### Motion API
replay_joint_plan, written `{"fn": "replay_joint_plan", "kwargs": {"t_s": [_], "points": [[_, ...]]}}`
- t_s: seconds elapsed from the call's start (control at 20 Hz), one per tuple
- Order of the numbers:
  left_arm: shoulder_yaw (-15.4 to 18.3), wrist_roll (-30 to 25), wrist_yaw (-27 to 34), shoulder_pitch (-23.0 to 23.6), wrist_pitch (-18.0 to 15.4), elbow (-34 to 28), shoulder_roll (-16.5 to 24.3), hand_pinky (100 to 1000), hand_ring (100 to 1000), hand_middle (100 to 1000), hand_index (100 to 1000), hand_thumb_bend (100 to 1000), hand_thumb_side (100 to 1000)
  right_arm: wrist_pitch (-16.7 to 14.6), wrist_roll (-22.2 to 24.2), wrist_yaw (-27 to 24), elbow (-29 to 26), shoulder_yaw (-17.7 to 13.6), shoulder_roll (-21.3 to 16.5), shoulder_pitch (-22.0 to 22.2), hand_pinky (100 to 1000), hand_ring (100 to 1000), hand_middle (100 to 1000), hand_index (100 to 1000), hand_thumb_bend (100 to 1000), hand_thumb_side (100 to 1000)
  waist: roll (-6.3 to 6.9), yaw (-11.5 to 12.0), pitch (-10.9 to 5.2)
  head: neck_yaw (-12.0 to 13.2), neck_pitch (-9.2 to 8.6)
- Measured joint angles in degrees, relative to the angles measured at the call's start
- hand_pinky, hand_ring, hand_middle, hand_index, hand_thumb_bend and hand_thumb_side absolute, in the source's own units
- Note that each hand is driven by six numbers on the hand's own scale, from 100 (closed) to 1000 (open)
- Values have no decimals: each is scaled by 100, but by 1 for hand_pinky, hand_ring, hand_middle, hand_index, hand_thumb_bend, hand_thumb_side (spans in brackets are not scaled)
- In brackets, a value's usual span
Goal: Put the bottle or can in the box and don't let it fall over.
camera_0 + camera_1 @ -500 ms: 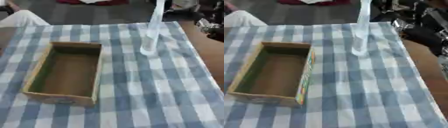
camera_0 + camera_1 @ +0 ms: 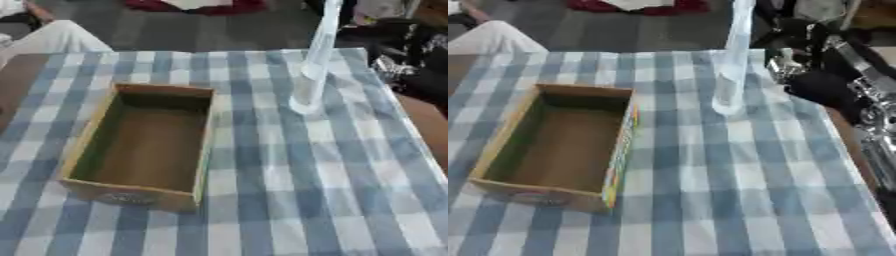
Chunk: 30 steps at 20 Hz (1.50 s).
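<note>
Compared with half a second earlier, the right hand has come further in over the counter's right edge, nearer the bottle; box and bottle have not moved on the cloth. Nearest, the checked blue-and-white cloth covers the counter. Left of centre lies the open cardboard box, with nothing inside it, its long side running away from the camera. Beyond and to the right, the tall clear bottle stands upright on the cloth, well apart from the box. Just beside it, at the right edge, the black and silver right hand shows; whether its fingers are spread or curled cannot be told. It does not touch the bottle.
</note>
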Motion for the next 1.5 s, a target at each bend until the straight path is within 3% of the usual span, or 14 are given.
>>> {"fn": "replay_joint_plan", "kwargs": {"t_s": [0.05, 0.55, 1.5], "points": [[0, 0, -12, 7, 0, -1, -12, 471, 675, 678, 726, 100, 698, 11, 8, 32, 0, 5, 25, 1, 1000, 1000, 1000, 940, 100, 291, 1, -1, 0, -10, 0], [-7, -32, -38, 5, 34, -2, -40, 468, 675, 676, 724, 100, 703, 143, 98, 133, 131, 101, 75, -63, 996, 1000, 1000, 950, 100, 326, -22, -41, 28, -36, 13], [-90, -114, -10, -108, 88, -1, -39, 469, 677, 677, 722, 100, 701, 21, 392, 67, 1168, 178, 127, -750, 1000, 1000, 1000, 962, 100, 351, -17, -6, 28, -127, 53]]}}
